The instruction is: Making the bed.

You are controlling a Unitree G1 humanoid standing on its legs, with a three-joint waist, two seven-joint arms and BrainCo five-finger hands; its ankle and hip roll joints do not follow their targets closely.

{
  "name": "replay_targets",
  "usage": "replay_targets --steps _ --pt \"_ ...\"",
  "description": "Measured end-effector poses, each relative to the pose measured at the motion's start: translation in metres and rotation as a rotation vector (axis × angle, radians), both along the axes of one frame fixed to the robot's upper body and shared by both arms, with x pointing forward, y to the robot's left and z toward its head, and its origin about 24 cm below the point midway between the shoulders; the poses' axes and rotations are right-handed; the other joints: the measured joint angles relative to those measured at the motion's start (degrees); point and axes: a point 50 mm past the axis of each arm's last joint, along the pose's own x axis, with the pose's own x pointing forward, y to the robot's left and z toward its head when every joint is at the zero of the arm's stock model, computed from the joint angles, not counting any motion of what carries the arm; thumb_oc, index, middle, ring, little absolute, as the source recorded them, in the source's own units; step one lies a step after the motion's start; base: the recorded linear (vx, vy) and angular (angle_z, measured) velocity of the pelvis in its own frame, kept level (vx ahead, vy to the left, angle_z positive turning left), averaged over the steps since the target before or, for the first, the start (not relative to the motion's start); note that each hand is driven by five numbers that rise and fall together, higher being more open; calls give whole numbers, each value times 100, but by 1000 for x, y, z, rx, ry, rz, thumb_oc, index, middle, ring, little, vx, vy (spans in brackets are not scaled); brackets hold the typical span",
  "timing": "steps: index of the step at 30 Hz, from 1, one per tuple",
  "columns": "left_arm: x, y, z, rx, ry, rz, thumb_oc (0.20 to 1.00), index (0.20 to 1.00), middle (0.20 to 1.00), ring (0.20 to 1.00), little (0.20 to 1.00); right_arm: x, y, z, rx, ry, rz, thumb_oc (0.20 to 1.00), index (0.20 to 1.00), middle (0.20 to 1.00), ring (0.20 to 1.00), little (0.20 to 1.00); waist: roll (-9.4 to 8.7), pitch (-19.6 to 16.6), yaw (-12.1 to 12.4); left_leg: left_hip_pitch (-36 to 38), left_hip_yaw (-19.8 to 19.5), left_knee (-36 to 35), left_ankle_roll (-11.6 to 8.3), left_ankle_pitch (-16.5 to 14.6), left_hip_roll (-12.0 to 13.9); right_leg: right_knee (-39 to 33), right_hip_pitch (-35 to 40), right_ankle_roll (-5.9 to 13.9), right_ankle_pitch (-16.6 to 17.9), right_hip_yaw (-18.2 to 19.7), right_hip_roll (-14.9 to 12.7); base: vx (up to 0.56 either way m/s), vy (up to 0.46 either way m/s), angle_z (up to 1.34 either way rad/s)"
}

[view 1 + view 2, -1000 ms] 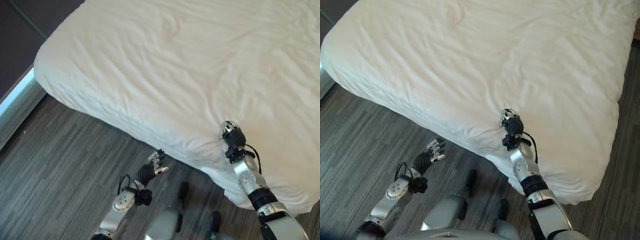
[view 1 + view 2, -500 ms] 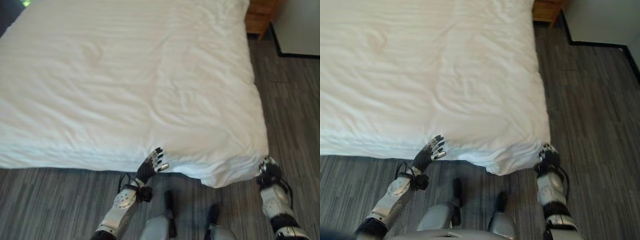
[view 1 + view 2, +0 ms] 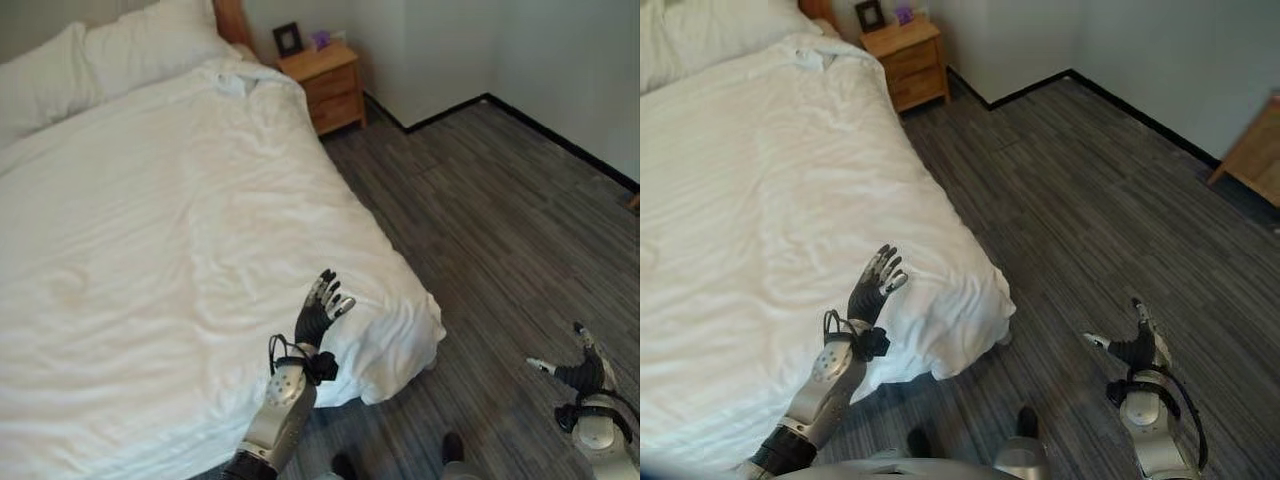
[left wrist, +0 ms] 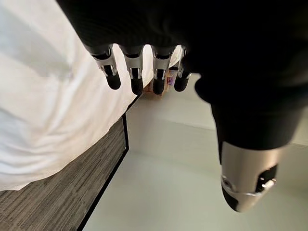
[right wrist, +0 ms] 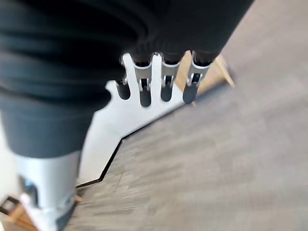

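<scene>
Bed: the bed (image 3: 150,250) runs from the headboard end at the far left down to its near foot corner, which hangs rumpled just beside the left hand.
Duvet: one white duvet (image 3: 760,200) covers the whole bed; it is creased across the middle and bunched at the foot corner (image 3: 400,330); a small fold is turned back at the head-end corner next to the nightstand.
Pillows: two white pillows (image 3: 110,50), side by side along the head edge.
Left hand: the left hand (image 3: 320,315) is raised over the foot corner of the bed, fingers (image 4: 137,72) straight and released, holding nothing.
Right hand: the right hand (image 3: 1137,345) is over the floor, well apart from the bed, fingers spread and released, empty.
Nightstand: one wooden nightstand (image 3: 330,85) stands by the head-end corner, with a small dark frame (image 3: 288,38) and a small purple thing on top.
Floor: grey wood-look planks (image 3: 500,220).
Writing: none can be read.
</scene>
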Motion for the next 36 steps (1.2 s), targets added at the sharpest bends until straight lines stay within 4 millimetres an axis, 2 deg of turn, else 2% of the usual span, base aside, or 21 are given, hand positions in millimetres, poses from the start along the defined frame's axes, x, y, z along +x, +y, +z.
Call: replay_targets --steps 2,5,6,7,8,9,10,12,13,14,16,18,20,21,22,23,25,27,30,33,36 --pt "4 -7 4 -17 -5 -1 1000 1000 1000 1000 1000 1 3 3 -96 -8 10 1000 1000 1000 1000 1000 -21 64 34 11 -73 273 -43 -29 8 -2 -13 -36 2 277 -16 36 -153 -71" --pt "5 -10 6 -21 -5 30 1000 1000 1000 1000 1000 9 17 9 -141 -65 37 1000 1000 1000 1000 1000 -295 244 29 -291 -1137 1367 -44 -137 -130 31 -15 -253 62 1076 -202 120 -162 -106" --pt "5 -14 7 -27 -9 29 1000 1000 1000 1000 1000 12 23 10 -140 -80 61 1000 1000 1000 1000 1000 -351 236 31 -331 -1450 1275 -61 -234 -269 21 -105 -261 66 1190 -239 168 -165 -159" --pt "8 -22 10 -35 -28 9 1000 1000 1000 1000 1000 23 31 17 -144 -122 99 1000 1000 1000 1000 1000 -401 283 48 -414 -2081 855 -16 -434 -770 61 -363 -242 56 1683 -333 104 -64 -144" --pt "10 -26 12 -42 -30 -1 1000 1000 1000 1000 1000 26 32 20 -146 -136 104 1000 1000 1000 1000 1000 -299 317 19 -480 -2047 708 75 -441 -765 42 -380 -180 43 1654 -287 152 -93 -137" --pt "10 -39 16 -82 -41 -21 1000 1000 1000 1000 1000 23 25 23 -182 -127 112 1000 1000 1000 1000 1000 251 323 -38 -581 -2177 364 353 -828 -389 526 -628 -82 94 1427 265 160 -65 -102" --pt "11 -37 18 -72 -55 -23 1000 1000 1000 1000 1000 26 30 18 -175 -109 121 1000 1000 1000 1000 1000 220 420 169 -498 -2134 531 -97 -602 -314 1541 -1072 -71 -187 1509 400 269 -100 -97" --pt "1 -34 9 -35 -22 -48 1000 1000 1000 1000 1000 13 37 16 -190 -92 160 1000 1000 1000 1000 1000 -164 407 47 -578 -2028 731 -105 -702 -409 4192 -1901 -248 -1370 1302 463 342 -99 4" --pt "-3 -29 6 -20 -13 -46 1000 1000 1000 1000 1000 12 38 19 -218 -96 175 1000 1000 1000 1000 1000 -445 432 41 -804 -2010 1143 -259 -720 -535 3733 -1695 -522 -1788 1441 375 306 -44 6" --pt "-4 -26 -1 -18 19 -20 1000 1000 1000 1000 1000 22 37 30 -274 -129 204 1000 1000 1000 1000 1000 -299 509 222 -1018 -2054 1522 -242 -880 -505 3412 -1724 -544 -1683 1731 632 335 1 -111" --pt "-4 -22 -6 -4 46 -1 1000 1000 1000 1000 1000 44 40 53 -327 -230 221 1000 1000 1000 1000 1000 -226 565 508 -1258 -2008 1127 236 -668 -1090 2269 -1422 -603 -947 2428 646 477 73 -143" --pt "-2 -21 -1 -42 20 30 1000 1000 1000 1000 1000 49 48 54 -333 -230 271 1000 1000 1000 1000 1000 -280 582 675 -1271 -2194 424 444 -480 -1627 1239 -925 -537 -616 2817 544 523 67 -98" --pt "-1 -20 1 -48 16 36 1000 1000 1000 1000 1000 53 60 50 -344 -215 332 1000 1000 1000 1000 1000 -170 577 760 -1484 -2229 442 495 -437 -1564 668 -630 -571 -607 2961 688 407 17 -107" --pt "-1 -22 1 -57 15 35 1000 1000 1000 1000 1000 51 63 47 -362 -196 365 1000 1000 1000 1000 1000 12 533 879 -1556 -2331 535 348 -678 -1324 681 -585 -600 -640 2919 936 248 -26 -138" --pt "0 -20 4 -67 6 45 1000 1000 1000 1000 1000 50 65 44 -354 -181 381 1000 1000 1000 1000 1000 83 563 1074 -1562 -2118 571 646 -334 -1105 1776 -991 -436 -941 2729 1231 237 -36 -130" --pt "-1 -14 5 -64 -4 63 1000 1000 1000 1000 1000 48 70 40 -342 -170 395 1000 1000 1000 1000 1000 -156 605 1125 -1557 -1904 627 697 -299 -1141 3030 -1414 -335 -1359 2431 1228 361 -49 -73" --pt "-1 -11 6 -34 -8 47 1000 1000 1000 1000 1000 41 69 31 -333 -134 393 1000 1000 1000 1000 1000 -556 586 919 -1374 -1921 572 743 -269 -1373 3898 -1427 -110 -1702 2016 926 297 -21 23" --pt "-1 -11 6 4 -10 20 1000 1000 1000 1000 1000 46 68 37 -356 -148 394 1000 1000 1000 1000 1000 -581 660 763 -1021 -1953 298 925 30 -1352 4073 -1277 508 -1730 1880 875 278 66 26" --pt "8 -13 17 7 -57 21 1000 1000 1000 1000 1000 47 66 40 -376 -156 388 1000 1000 1000 1000 1000 -500 778 512 -621 -2143 207 1119 -147 -1250 4801 -1479 455 -1699 1128 652 331 70 22" --pt "13 -19 25 -11 -86 14 1000 1000 1000 1000 1000 47 67 42 -369 -169 392 1000 1000 1000 1000 1000 -294 840 289 -538 -2253 191 1041 -293 -994 4035 -1878 299 -1676 950 429 309 -44 7" --pt "14 -20 22 5 -78 8 1000 1000 1000 1000 1000 33 65 30 -344 -131 378 1000 1000 1000 1000 1000 -529 858 -35 -355 -2611 117 745 -550 -836 1516 -1735 122 -784 1191 432 482 -166 54"
